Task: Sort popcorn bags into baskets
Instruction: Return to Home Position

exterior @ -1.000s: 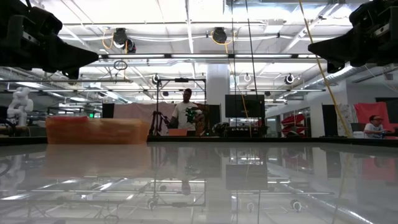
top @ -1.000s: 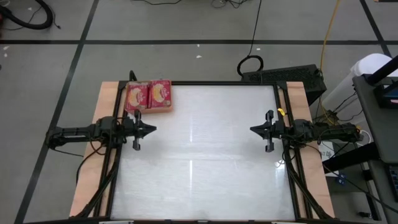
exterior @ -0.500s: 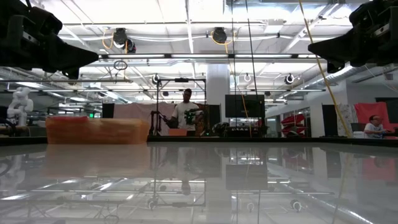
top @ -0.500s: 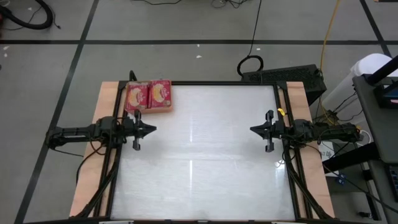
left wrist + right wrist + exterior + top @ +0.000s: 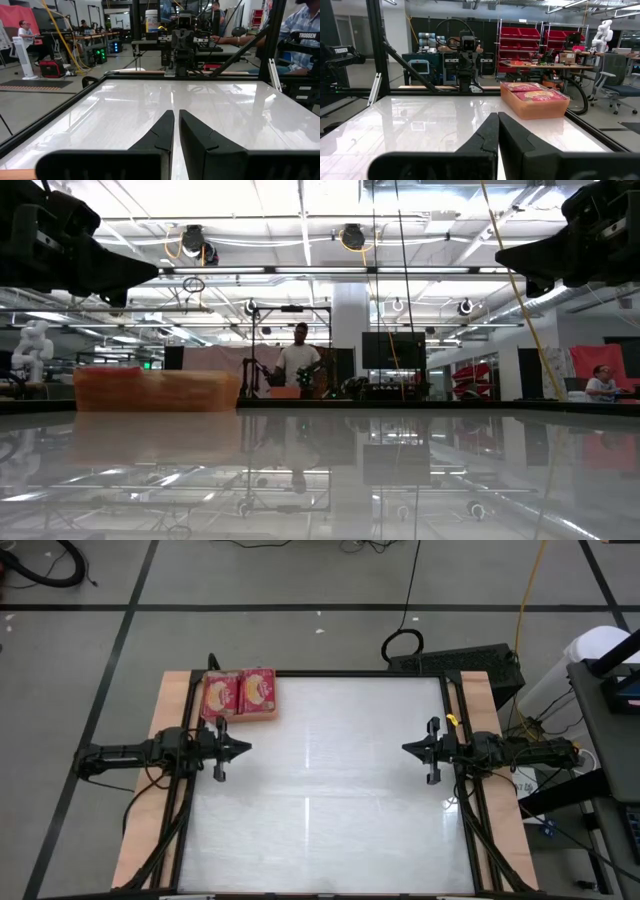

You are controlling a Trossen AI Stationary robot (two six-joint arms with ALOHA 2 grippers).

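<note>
An orange basket (image 5: 240,695) stands at the table's far left corner, with two red popcorn bags (image 5: 257,690) lying flat in it side by side. It also shows in the low view (image 5: 157,390) and the right wrist view (image 5: 535,100). My left gripper (image 5: 247,749) hovers shut and empty at the table's left edge, pointing right. My right gripper (image 5: 405,748) hovers shut and empty at the right edge, pointing left. Their fingertips nearly meet in the left wrist view (image 5: 176,117) and right wrist view (image 5: 497,120).
The white glossy table (image 5: 320,790) has a black frame and light wooden boards (image 5: 150,810) along both sides. A person (image 5: 297,360) stands in the room beyond the far edge. Equipment and cables (image 5: 460,662) lie off the far right corner.
</note>
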